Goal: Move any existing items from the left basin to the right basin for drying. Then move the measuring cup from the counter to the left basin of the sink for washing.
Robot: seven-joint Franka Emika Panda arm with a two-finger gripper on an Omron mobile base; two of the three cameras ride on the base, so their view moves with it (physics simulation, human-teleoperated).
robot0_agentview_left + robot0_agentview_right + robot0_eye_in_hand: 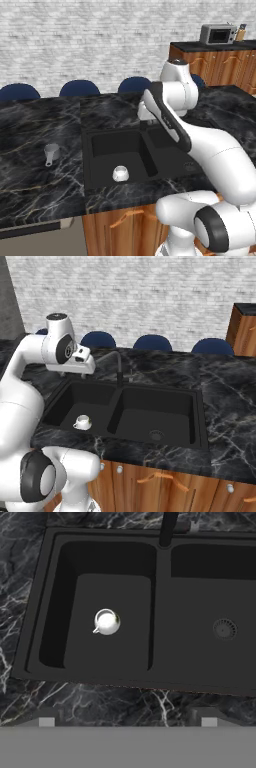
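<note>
Small white cup (106,622) is seen on the left basin (80,612) floor, near its front edge, well below the gripper (127,722). Gripper fingers are spread wide, nothing held. Cup lies slightly left of gripper centre; right basin (200,637) is beside it.

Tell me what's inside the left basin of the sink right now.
The left basin holds one small white-silver cup, resting on its floor. No drain shows there; the cup may be covering it. The right basin shows only its drain.
</note>
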